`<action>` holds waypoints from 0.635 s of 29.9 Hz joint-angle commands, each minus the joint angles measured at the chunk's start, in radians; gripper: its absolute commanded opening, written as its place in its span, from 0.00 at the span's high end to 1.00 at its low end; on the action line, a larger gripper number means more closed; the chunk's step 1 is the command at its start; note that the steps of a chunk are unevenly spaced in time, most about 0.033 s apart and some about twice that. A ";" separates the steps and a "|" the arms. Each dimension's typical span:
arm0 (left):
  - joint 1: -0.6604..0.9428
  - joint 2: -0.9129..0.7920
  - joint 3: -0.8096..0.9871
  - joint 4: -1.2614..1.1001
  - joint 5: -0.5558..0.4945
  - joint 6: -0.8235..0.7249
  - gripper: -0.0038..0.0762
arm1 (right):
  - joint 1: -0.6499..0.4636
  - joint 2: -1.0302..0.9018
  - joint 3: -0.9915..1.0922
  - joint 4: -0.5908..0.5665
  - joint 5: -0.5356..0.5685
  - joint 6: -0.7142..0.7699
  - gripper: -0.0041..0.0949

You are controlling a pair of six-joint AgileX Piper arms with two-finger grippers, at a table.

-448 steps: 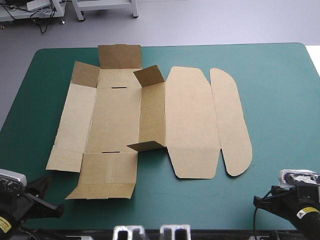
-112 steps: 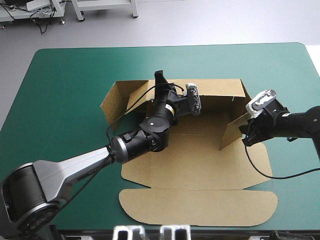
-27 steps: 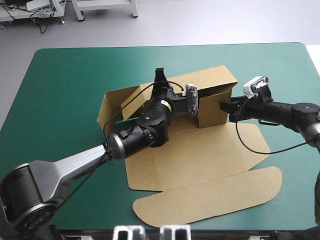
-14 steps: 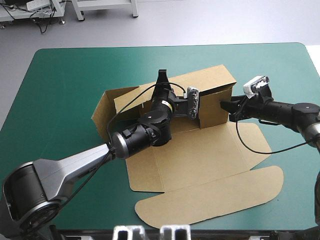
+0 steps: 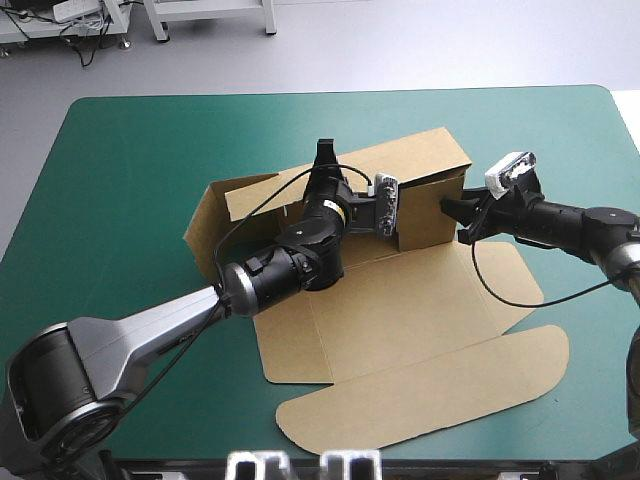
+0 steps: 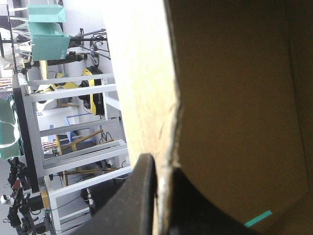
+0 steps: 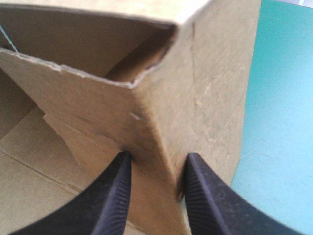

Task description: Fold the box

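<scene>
Two walls, apart earlier, now meet in a corner at 3 o'clock on the box [image 5: 400, 300], mid table [image 5: 120, 150]; the right hand [image 7: 157, 155] is closing on it, the left hand [image 6: 164, 166] clamps the 12 o'clock wall, so tucking looks next.

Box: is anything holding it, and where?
Yes, the box: the left tool pinches a raised wall's edge, the right tool is closing on a raised corner.

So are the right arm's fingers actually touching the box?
Not gripping it yet. The right wrist view shows both black fingers around a raised corner of the box, one on each side, still closing.
</scene>
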 commanded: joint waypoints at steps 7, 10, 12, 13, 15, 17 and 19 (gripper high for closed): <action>-0.015 -0.015 -0.010 -0.105 -0.097 0.019 0.96 | -0.002 0.007 -0.028 0.200 0.060 -0.114 0.84; -0.015 -0.015 -0.010 -0.116 -0.114 0.038 0.96 | 0.011 0.007 -0.028 0.203 0.054 -0.117 0.89; -0.015 -0.015 -0.010 -0.122 -0.116 0.038 0.96 | 0.027 0.007 -0.028 0.196 0.049 -0.117 0.92; -0.015 -0.015 -0.010 -0.126 -0.119 0.038 0.96 | 0.037 0.007 -0.028 0.196 0.038 -0.117 0.95; -0.015 -0.015 -0.010 -0.126 -0.123 0.038 0.96 | 0.063 0.005 -0.028 0.198 -0.013 -0.117 0.96; -0.015 -0.015 -0.010 -0.126 -0.123 0.038 0.96 | 0.102 -0.002 -0.028 0.198 -0.115 -0.117 0.96; -0.015 -0.015 -0.010 -0.126 -0.123 0.038 0.96 | 0.140 -0.016 -0.028 0.198 -0.217 -0.120 0.96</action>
